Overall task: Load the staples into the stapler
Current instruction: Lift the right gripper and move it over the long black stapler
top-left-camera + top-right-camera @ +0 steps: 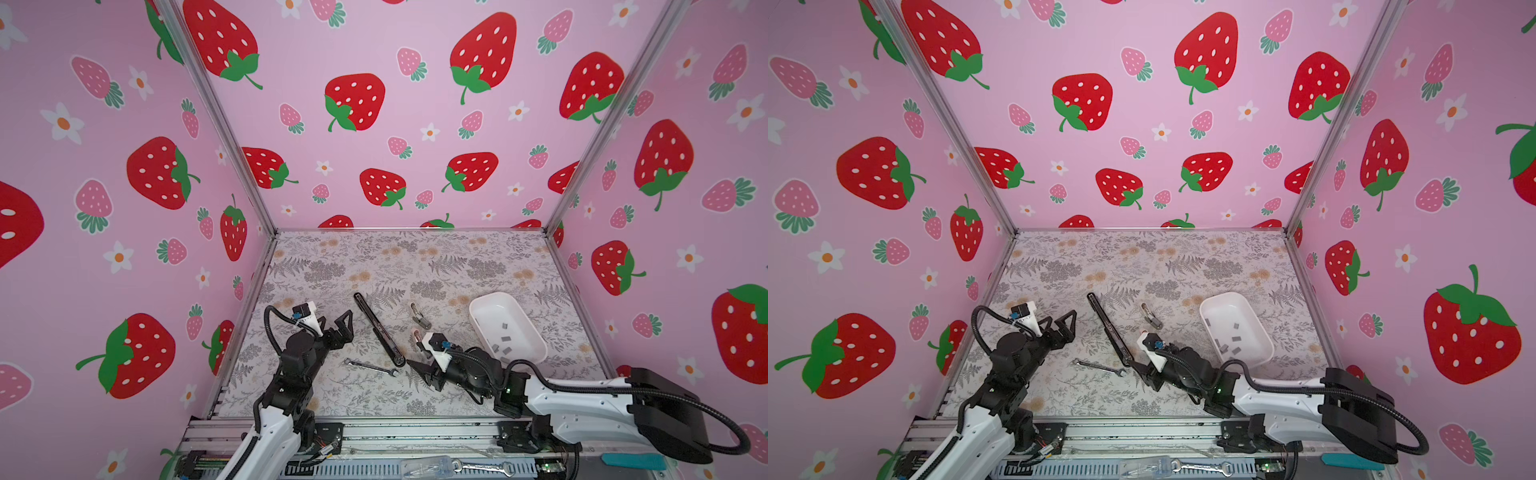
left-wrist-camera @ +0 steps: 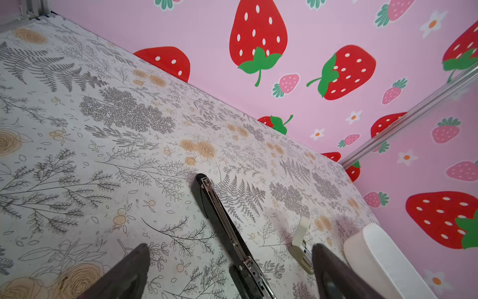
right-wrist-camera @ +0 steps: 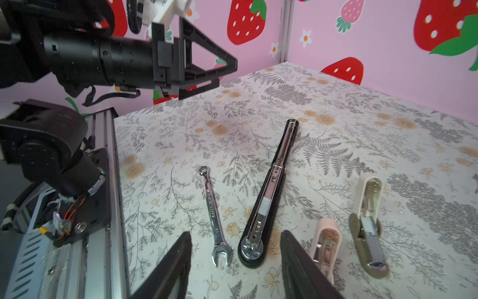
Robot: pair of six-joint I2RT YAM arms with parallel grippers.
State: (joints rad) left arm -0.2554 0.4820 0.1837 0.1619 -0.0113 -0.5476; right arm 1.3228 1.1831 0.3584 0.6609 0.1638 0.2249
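Observation:
The black stapler (image 1: 378, 328) lies opened out flat mid-table, its silver channel facing up (image 3: 271, 186). Several small grey staples (image 1: 506, 338) lie loose in the white tray (image 1: 492, 316) at the right, also in a top view (image 1: 1236, 338). My left gripper (image 1: 347, 322) hovers open to the left of the stapler, which runs between its fingers in the left wrist view (image 2: 219, 214). My right gripper (image 3: 235, 233) is open and empty, well above the table just off the stapler's near round end.
A silver wrench (image 3: 213, 207) lies beside the stapler's near end. A small pink stapler (image 3: 324, 240) and a small beige one (image 3: 368, 220) lie opened between the stapler and the tray. A second wrench (image 1: 482, 467) rests on the front rail.

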